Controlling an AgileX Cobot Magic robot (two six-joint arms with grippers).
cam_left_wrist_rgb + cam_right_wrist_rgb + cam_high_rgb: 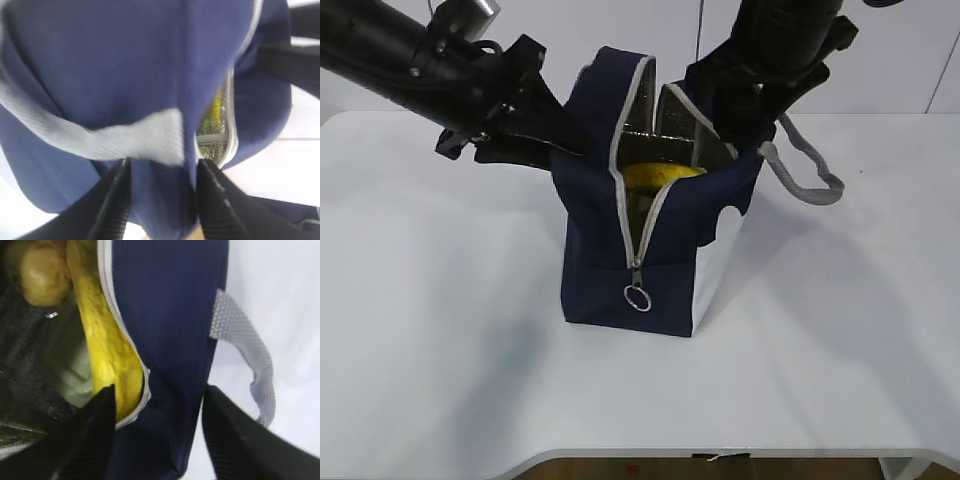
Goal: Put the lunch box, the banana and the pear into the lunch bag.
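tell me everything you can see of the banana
The banana is yellow with small brown specks and curved. It lies inside the open lunch bag, pressed along the grey zipper edge of the navy wall. The pear sits beside its far end. In the exterior view only a yellow arc shows through the unzipped mouth. No claw holds it.

The lunch bag (655,250) stands upright at the middle of the table (440,330), its mouth upward; the banana (660,175) lies inside — against the near wall; in the right wrist view the pear (42,275) sits inside at upper left, left of the banana; a handle (805,170) hangs off the bag's right.
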